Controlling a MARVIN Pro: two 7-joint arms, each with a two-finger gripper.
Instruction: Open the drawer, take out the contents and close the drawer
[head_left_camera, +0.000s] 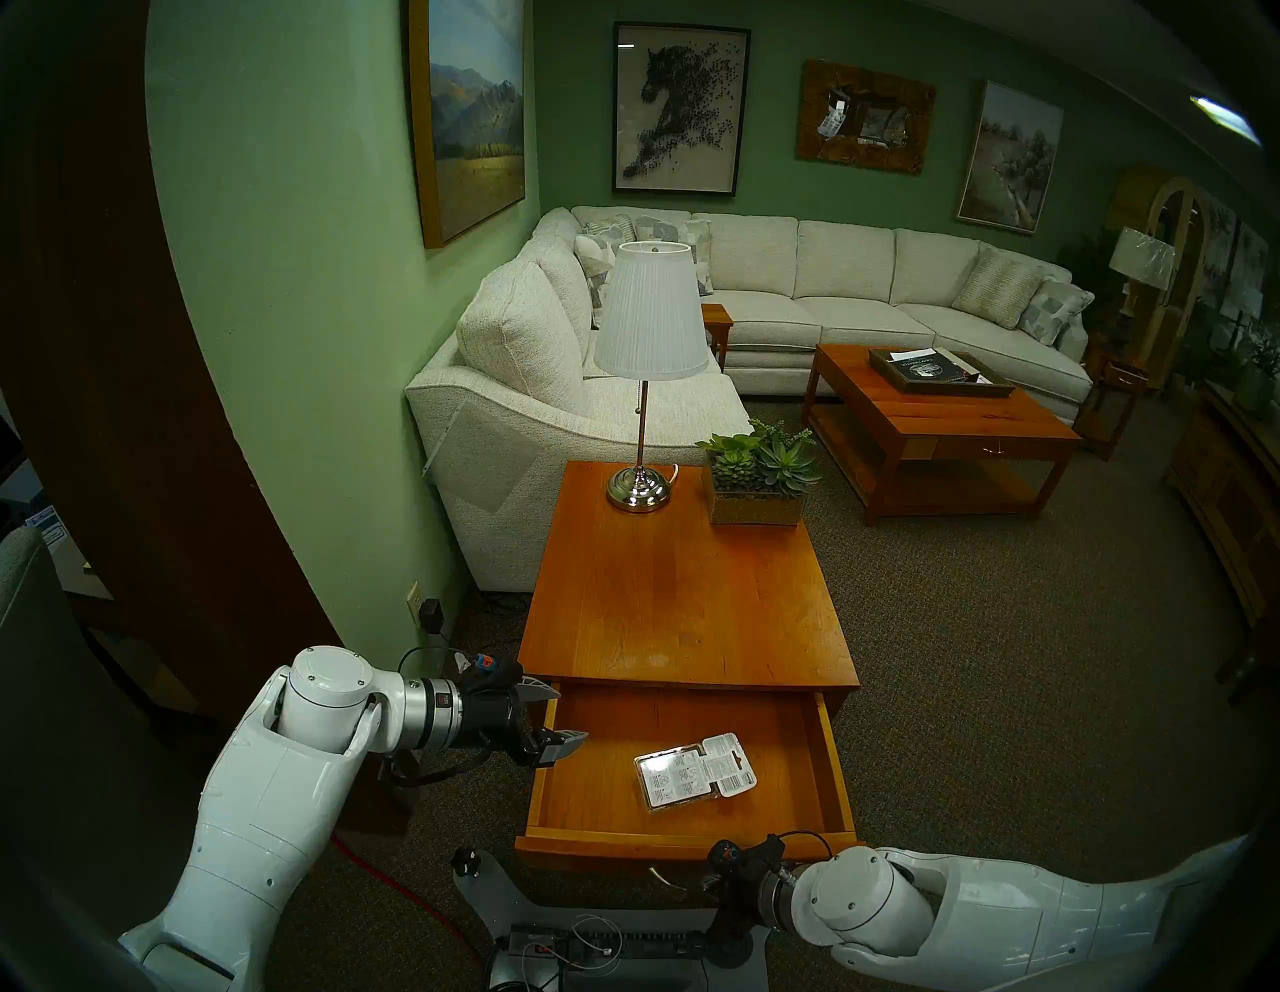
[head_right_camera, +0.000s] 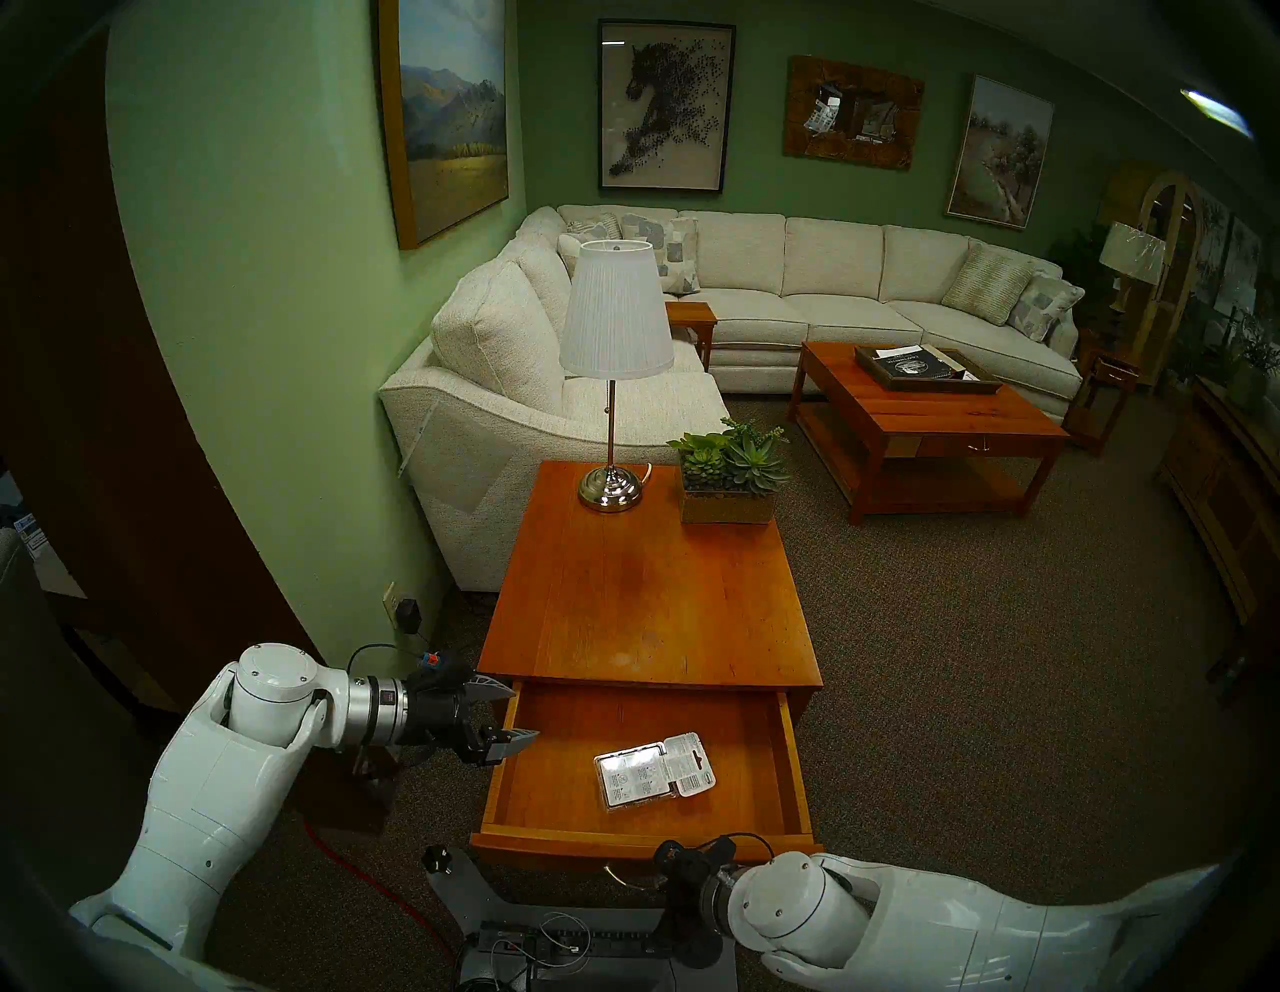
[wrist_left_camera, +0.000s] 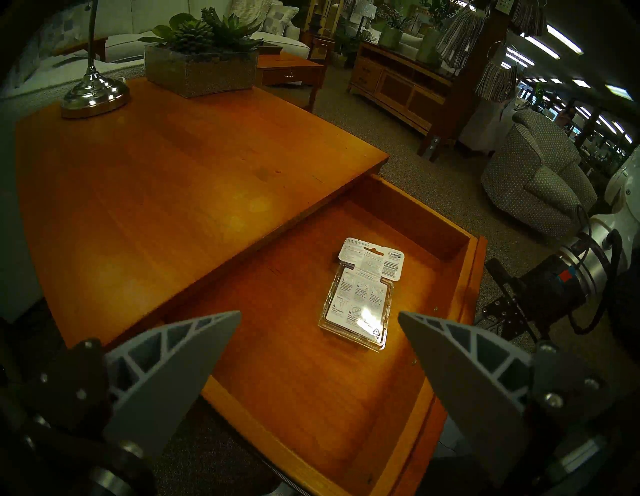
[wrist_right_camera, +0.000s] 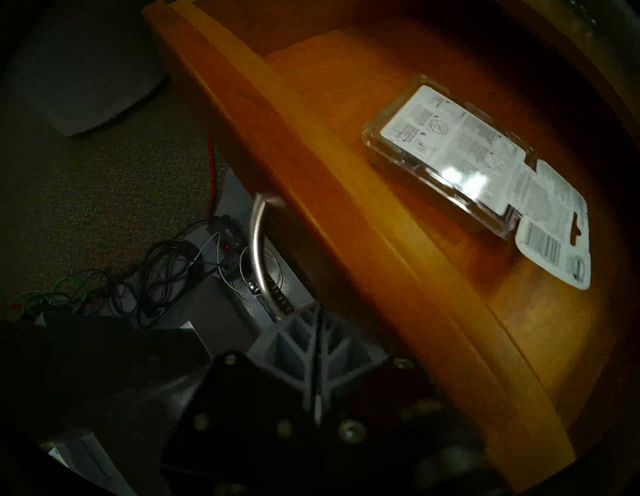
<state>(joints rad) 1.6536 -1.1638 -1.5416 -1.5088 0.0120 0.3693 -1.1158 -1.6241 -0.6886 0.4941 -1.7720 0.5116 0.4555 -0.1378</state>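
1. Drawer (head_left_camera: 686, 762) stands pulled well out from under the desk (head_left_camera: 686, 603), lower centre of the head view. Looks far enough out that the opening step is done, I'd say.
2. Blister pack (head_left_camera: 695, 769) lies flat on the drawer floor, right of centre, card side up, hang-tab end toward the right wall. Touches no wall, so there's room to come at it from above.
3. Left gripper (head_left_camera: 554, 713) hangs at the drawer's left wall, mid-left of the head view, fingers (wrist_left_camera: 194, 350) spread wide w/ nothing between them. In the left wrist view the pack sits in the gap ahead of them, so it seems lined up for the pick.
4. Right gripper (wrist_right_camera: 317, 332) sits low, bottom centre of its wrist view, just below the drawer front. Fingers clenched flat together, tips right at the lower end of the bail handle (wrist_right_camera: 259, 249). Can't tell if they pinch it or only touch; view is blurred.
5. Lamp (head_left_camera: 644, 388) & succulent planter (head_left_camera: 758, 478) stand at the desk's far end, well clear of the drawer.
6. Left to do, by my guess: lift the pack out, then push the drawer shut.
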